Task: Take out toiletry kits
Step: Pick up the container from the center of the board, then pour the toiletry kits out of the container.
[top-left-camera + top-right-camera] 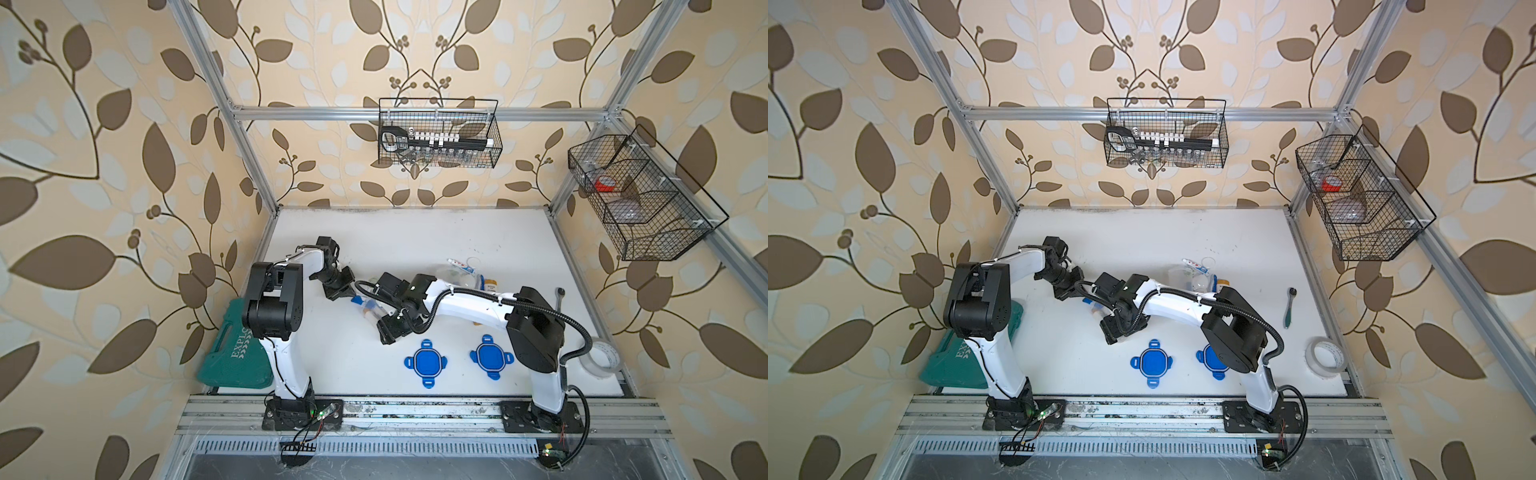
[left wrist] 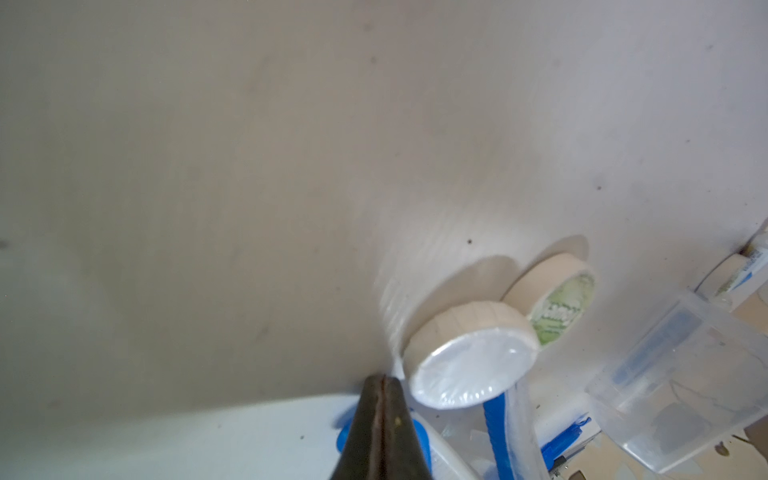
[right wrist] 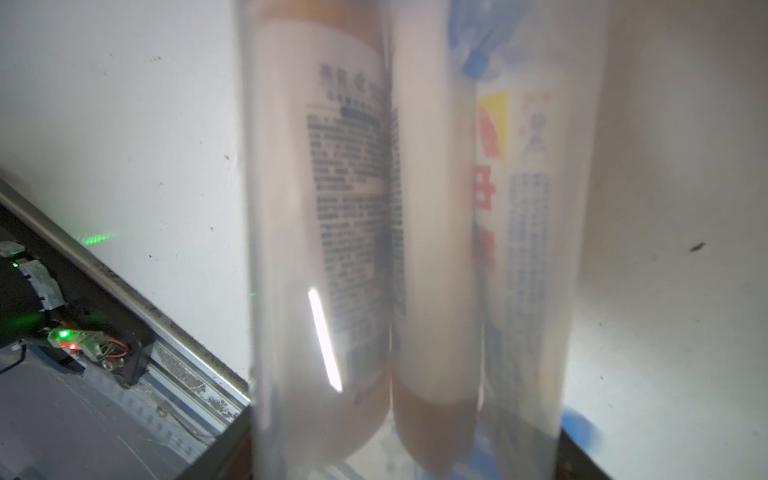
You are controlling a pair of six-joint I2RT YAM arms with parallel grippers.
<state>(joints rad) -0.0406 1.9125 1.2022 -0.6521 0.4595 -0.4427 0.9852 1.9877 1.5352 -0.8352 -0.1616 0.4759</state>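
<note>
In the right wrist view a clear plastic jar [image 3: 407,249] fills the frame, packed with one toiletry kit: a white labelled bottle [image 3: 340,208], a second bottle [image 3: 432,270] and a printed tube [image 3: 523,208]. My right gripper [image 3: 399,453] is shut on this jar, one dark finger on each side. In both top views the jar [image 1: 369,309] [image 1: 1098,309] lies tilted mid-table. My left gripper [image 2: 380,384] [image 1: 352,296] is shut, with nothing seen between its fingers, at the jar's blue end. The second kit lies loose at the back right: tube [image 1: 461,264], orange-capped bottle [image 1: 490,284], toothbrush [image 2: 498,436]; the round soaps [image 2: 469,365] lie mid-table by my left gripper.
An empty clear jar [image 2: 681,395] lies beside the loose items. Two blue tabbed lids [image 1: 428,361] [image 1: 490,356] sit near the front. A green case [image 1: 232,353] is at the left edge, a ratchet [image 1: 559,299] and tape roll [image 1: 600,357] at the right. Wire baskets [image 1: 440,133] hang on the walls.
</note>
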